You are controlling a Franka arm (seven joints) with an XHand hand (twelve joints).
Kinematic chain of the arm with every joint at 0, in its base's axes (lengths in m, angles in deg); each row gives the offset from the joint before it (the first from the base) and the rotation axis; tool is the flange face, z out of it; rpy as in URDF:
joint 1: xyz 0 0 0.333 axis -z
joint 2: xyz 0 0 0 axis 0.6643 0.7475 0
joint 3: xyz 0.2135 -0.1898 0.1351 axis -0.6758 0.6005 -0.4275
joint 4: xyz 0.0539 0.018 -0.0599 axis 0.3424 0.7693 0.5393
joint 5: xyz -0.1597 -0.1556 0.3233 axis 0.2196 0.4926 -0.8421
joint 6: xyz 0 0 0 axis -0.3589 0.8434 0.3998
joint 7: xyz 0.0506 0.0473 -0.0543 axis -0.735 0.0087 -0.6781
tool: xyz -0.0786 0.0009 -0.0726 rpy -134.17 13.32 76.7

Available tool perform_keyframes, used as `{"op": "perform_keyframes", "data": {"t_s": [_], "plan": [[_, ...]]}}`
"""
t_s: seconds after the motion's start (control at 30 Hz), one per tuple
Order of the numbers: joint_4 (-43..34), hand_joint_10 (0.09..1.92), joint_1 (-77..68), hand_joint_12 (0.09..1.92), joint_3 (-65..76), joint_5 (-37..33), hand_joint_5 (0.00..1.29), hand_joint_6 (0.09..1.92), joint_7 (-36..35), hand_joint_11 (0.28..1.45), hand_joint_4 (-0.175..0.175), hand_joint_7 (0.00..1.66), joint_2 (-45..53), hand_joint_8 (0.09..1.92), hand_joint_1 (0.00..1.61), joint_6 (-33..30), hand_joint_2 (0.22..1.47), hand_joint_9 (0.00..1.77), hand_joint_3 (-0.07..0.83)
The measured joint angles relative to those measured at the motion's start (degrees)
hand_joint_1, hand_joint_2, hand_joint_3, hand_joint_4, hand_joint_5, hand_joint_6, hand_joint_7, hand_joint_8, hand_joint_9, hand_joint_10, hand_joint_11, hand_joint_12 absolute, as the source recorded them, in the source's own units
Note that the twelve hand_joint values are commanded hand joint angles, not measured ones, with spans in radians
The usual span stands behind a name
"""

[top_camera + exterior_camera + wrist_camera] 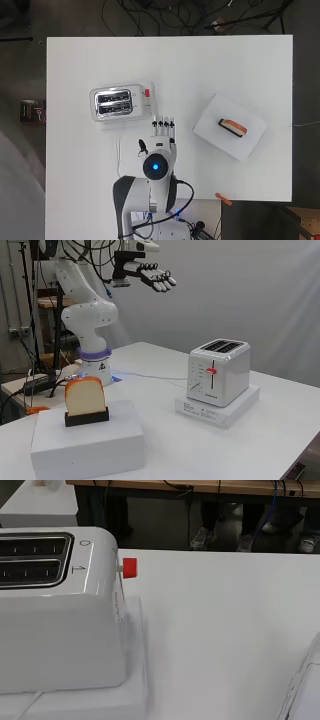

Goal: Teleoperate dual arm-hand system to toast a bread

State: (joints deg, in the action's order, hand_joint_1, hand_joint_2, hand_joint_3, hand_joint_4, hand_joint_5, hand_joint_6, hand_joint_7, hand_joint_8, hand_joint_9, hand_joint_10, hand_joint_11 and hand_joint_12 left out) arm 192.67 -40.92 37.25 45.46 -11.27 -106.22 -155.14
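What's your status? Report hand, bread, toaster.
Hand open, raised, empty. Bread slice upright in black holder on white box. Toaster slots empty, red lever up.

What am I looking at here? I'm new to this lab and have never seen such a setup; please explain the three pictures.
It is one white robot arm bolted at the edge of a white table, steered by a person, ending in a black and white hand. One picture looks straight down, one looks across from the side, and one comes from a camera at the wrist. On the table a white toaster with a red lever sits on a flat white base. Apart from it, a slice of bread stands upright in a black holder on a white box. The hand is open, raised above the table, holding nothing.
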Motion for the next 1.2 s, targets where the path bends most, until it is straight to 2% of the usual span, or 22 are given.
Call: {"op": "perform_keyframes", "data": {"t_s": [0.1, 0.2, 0.3, 0.5, 0.6, 0.67, 0.73, 0.8, 0.87, 0.97, 1.2], "plan": [[-0.7, 0.09, 0.2, 0.09, 0.5, 0.6, 0.2, 0.09, -0.1, 0.4, -0.105, 0.36, 0.9, 0.09, 0.33, 0.1, 1.1, 0.44, 0.0], [-3.6, 0.09, 0.8, 0.09, 1.7, 2.2, 0.32, 0.09, 0.2, 0.43, -0.068, 0.44, 3.9, 0.09, 0.27, 1.4, 1.14, 0.53, 0.004], [-8.0, 0.09, 1.3, 0.09, 3.4, 4.4, 0.37, 0.09, 0.0, 0.43, -0.038, 0.45, 8.6, 0.09, 0.25, 3.2, 1.14, 0.55, 0.001], [-18.4, 0.09, 3.0, 0.09, 10.2, 4.7, 0.39, 0.09, -3.9, 0.42, -0.016, 0.48, 24.9, 0.09, 0.31, 4.1, 1.13, 0.55, 0.0], [-22.9, 0.09, 3.3, 0.09, 15.6, 4.6, 0.41, 0.09, -5.9, 0.44, 0.02, 0.52, 34.0, 0.09, 0.27, 3.6, 1.13, 0.58, -0.002], [-25.1, 0.09, 4.0, 0.09, 18.2, 4.9, 0.41, 0.09, -6.8, 0.47, 0.03, 0.54, 38.7, 0.09, 0.27, 3.1, 1.13, 0.62, -0.001], [-26.1, 0.09, 4.7, 0.09, 18.9, 5.9, 0.39, 0.09, -7.6, 0.5, 0.022, 0.55, 43.1, 0.09, 0.27, 1.8, 1.13, 0.66, 0.001], [-26.3, 0.09, 5.1, 0.09, 18.9, 8.3, 0.33, 0.09, -7.9, 0.52, -0.007, 0.53, 46.7, 0.09, 0.28, 0.2, 1.13, 0.65, -0.002], [-26.2, 0.09, 5.5, 0.09, 19.3, 10.7, 0.31, 0.09, -8.1, 0.52, -0.021, 0.53, 48.7, 0.09, 0.29, -0.5, 1.11, 0.65, -0.006], [-26.1, 0.09, 5.6, 0.09, 20.4, 13.1, 0.33, 0.09, -7.3, 0.53, -0.021, 0.54, 49.1, 0.09, 0.33, -0.1, 1.08, 0.66, -0.015], [-24.8, 0.09, 5.2, 0.09, 17.5, 23.6, 0.34, 0.09, -4.5, 0.55, -0.024, 0.54, 49.1, 0.09, 0.33, 3.6, 1.04, 0.66, -0.014]]}}
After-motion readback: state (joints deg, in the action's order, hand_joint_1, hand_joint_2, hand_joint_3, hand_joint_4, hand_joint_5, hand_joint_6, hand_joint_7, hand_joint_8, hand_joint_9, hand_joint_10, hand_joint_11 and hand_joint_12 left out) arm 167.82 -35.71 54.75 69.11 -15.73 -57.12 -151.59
